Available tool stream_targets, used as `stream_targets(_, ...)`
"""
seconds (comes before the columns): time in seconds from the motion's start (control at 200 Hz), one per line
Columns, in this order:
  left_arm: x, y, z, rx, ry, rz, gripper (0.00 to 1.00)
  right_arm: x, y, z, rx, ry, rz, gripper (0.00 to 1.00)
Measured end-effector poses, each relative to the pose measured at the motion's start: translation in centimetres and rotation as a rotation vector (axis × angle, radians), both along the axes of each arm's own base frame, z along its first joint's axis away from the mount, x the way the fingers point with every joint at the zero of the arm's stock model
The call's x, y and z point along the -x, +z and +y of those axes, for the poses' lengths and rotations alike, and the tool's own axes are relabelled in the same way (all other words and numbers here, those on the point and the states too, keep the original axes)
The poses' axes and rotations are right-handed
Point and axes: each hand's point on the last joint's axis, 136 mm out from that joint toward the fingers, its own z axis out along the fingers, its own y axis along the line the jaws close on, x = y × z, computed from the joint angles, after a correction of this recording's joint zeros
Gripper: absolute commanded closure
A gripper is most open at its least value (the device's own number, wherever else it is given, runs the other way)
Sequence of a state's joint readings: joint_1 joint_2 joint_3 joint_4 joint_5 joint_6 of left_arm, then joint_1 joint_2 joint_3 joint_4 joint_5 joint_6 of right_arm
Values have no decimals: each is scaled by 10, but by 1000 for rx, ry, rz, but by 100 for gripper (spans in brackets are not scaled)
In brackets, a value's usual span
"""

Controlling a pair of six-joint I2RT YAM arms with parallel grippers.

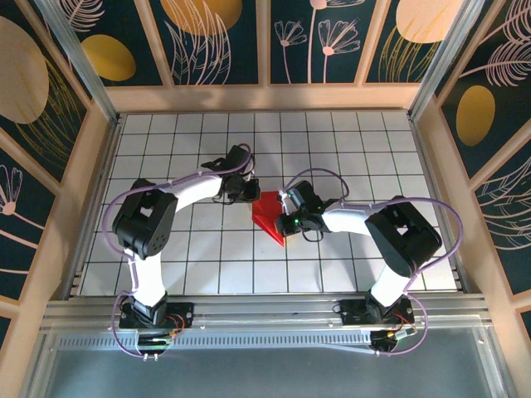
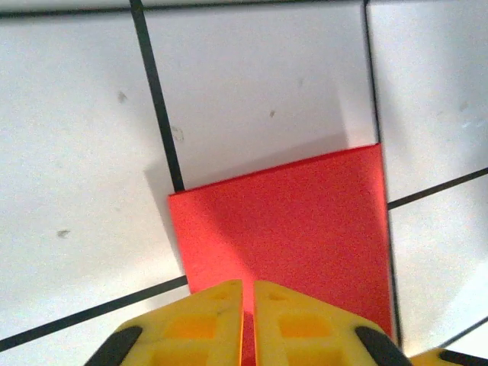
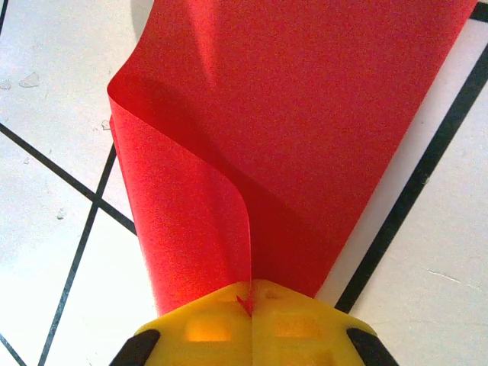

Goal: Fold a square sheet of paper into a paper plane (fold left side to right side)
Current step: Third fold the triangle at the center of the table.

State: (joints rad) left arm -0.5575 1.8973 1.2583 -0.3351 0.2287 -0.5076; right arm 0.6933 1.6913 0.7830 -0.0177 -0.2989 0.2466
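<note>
Red square sheet of paper (image 3: 305,130) curls over, half folded, uncreased. The right gripper (image 3: 252,299) pinches its edge; the left gripper (image 2: 248,301) has jaws nearly together, grip unclear. Plane folds remain.

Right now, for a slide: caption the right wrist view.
Yellow right gripper pinches a curled, thin bright red paper sheet over white tiles.

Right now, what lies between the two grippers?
The paper. The top view shows it spanning the gap between them, and the right wrist view shows the right gripper pinching its curled edge.
</note>
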Motion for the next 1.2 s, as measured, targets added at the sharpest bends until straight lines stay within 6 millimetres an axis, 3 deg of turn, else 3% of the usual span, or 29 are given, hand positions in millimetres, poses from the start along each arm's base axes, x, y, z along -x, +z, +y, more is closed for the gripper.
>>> stream_targets(0.08,7,17,2,46,-3,-39,95,0,0,0,-3,1,0,100)
stream_targets(0.19,32,30,-2,142,-34,-49,96,0,0,1,-5,3,3,100)
stream_targets(0.335,67,22,-17,236,-91,11,97,0,0,1,-8,4,2,100)
stream_targets(0.465,86,10,-29,275,-120,72,97,0,0,2,-12,6,3,100)
stream_targets(0.826,93,-19,-41,286,-126,147,97,0,0,3,-15,9,4,100)
stream_targets(1.201,92,-29,-39,260,-113,154,97,0,-1,4,-16,10,6,99)
